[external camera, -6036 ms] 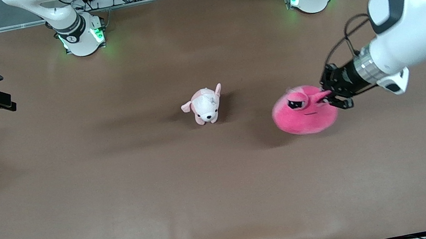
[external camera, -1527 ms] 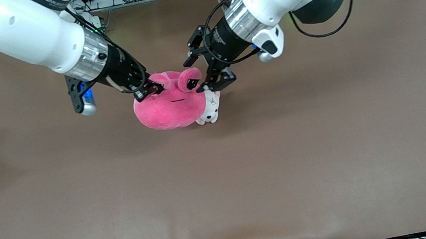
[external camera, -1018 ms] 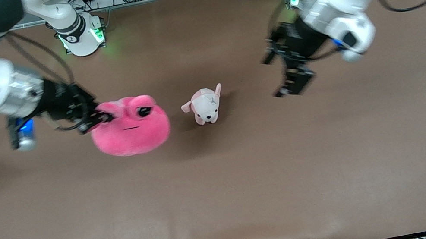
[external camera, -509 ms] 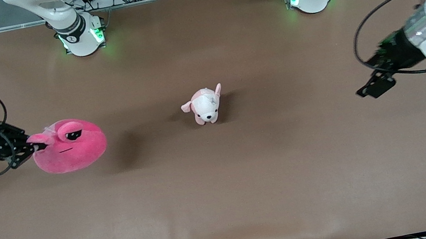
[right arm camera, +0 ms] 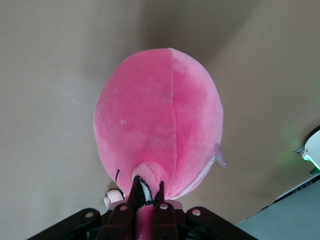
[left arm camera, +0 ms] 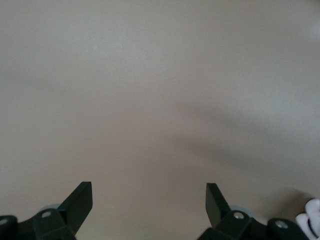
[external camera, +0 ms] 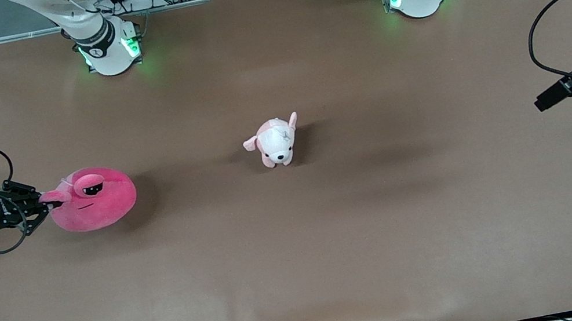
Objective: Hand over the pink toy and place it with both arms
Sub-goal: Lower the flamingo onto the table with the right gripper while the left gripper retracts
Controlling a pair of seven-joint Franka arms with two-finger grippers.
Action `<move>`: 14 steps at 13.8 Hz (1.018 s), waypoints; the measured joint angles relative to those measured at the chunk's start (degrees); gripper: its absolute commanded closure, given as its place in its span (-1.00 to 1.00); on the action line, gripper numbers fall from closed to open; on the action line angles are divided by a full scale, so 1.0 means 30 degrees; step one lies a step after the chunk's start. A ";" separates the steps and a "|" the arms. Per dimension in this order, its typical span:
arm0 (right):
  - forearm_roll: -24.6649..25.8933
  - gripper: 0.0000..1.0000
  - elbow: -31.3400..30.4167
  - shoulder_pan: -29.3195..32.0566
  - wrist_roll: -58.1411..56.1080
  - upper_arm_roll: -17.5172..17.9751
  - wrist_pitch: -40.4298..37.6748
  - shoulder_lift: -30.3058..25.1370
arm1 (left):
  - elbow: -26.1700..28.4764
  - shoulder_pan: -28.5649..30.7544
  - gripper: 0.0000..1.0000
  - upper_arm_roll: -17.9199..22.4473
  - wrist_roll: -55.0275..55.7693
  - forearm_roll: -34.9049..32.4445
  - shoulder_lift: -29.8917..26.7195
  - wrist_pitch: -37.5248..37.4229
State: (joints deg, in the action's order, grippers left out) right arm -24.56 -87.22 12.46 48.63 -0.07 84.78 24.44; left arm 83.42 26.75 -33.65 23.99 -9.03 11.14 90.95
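The pink toy (external camera: 93, 199), a hot-pink dome with half-lidded black eyes, is low at the table near the right arm's end, its shadow close beside it. I cannot tell whether it touches the table. My right gripper (external camera: 45, 204) is shut on one of its bulging eyes. In the right wrist view the toy (right arm camera: 160, 125) hangs just ahead of the right gripper (right arm camera: 148, 192), whose fingers pinch the eye. My left gripper (external camera: 546, 99) is open and empty over the left arm's end of the table. The left wrist view shows the left gripper (left arm camera: 148, 200) spread wide over bare table.
A small pale pink-and-white puppy plush (external camera: 275, 141) stands at the middle of the brown table (external camera: 302, 252). A small pale paw (right arm camera: 112, 197) shows beside the right gripper's fingers. The arm bases (external camera: 107, 48) stand along the table's edge farthest from the front camera.
My right gripper has carried the pink toy a little lower and its shadow has closed in. My left gripper has drawn back farther toward the left arm's end.
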 measured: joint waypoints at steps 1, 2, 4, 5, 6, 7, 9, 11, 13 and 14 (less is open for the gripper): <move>0.0000 1.00 -0.0340 0.0173 -0.0085 0.0000 0.0089 0.0053 | -0.0193 -0.0019 -1.00 -0.0010 -0.0763 -0.0157 -0.0077 -0.0031; 0.0000 1.00 -0.0718 0.0412 -0.0459 0.0001 0.0178 0.0064 | -0.0428 0.0003 -1.00 -0.0004 -0.1673 -0.0280 -0.0168 -0.0052; 0.0000 1.00 -0.1450 0.0991 -0.1608 -0.0002 0.0484 0.0066 | -0.0872 0.0019 -1.00 0.0040 -0.3523 -0.0310 -0.0382 -0.0102; 0.0000 1.00 -0.1825 0.1262 -0.2166 -0.0007 0.0790 0.0069 | -0.1011 -0.0191 -1.00 0.0327 -0.4356 -0.0309 -0.0683 -0.0113; 0.0000 1.00 -0.2226 0.1447 -0.2705 -0.0004 0.1166 0.0076 | -0.1027 -0.1044 -1.00 0.1344 -0.5097 -0.0309 -0.1175 -0.0273; 0.0000 0.88 -0.2683 0.1553 -0.3247 -0.0001 0.1643 0.0080 | -0.0956 -0.2910 -1.00 0.3317 -0.5857 -0.0308 -0.1793 -0.0666; 0.0000 -0.56 -0.3480 0.1620 -0.4231 0.0001 0.2415 0.0129 | -0.0253 -0.6869 -1.00 0.7118 -0.6967 -0.0271 -0.3170 -0.1353; 0.0000 -1.00 -0.3794 0.1636 -0.5097 0.0002 0.2582 0.0230 | 0.0760 -0.8572 -1.00 0.8763 -0.7088 0.0246 -0.4411 -0.2028; 0.0001 -1.00 -0.3760 0.1636 -0.5430 0.0031 0.2581 0.0246 | 0.1538 -0.9120 -1.00 0.9612 -0.7145 0.0823 -0.5300 -0.2250; 0.0001 -1.00 -0.3620 0.1636 -0.5506 0.0069 0.2581 0.0228 | 0.1738 -0.9127 -1.00 0.9777 -0.7237 0.0911 -0.5562 -0.2258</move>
State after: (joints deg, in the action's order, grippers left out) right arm -24.56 -98.08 17.37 32.11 0.14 92.53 25.12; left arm 88.63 -0.63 -4.32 2.28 -6.30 -5.54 84.18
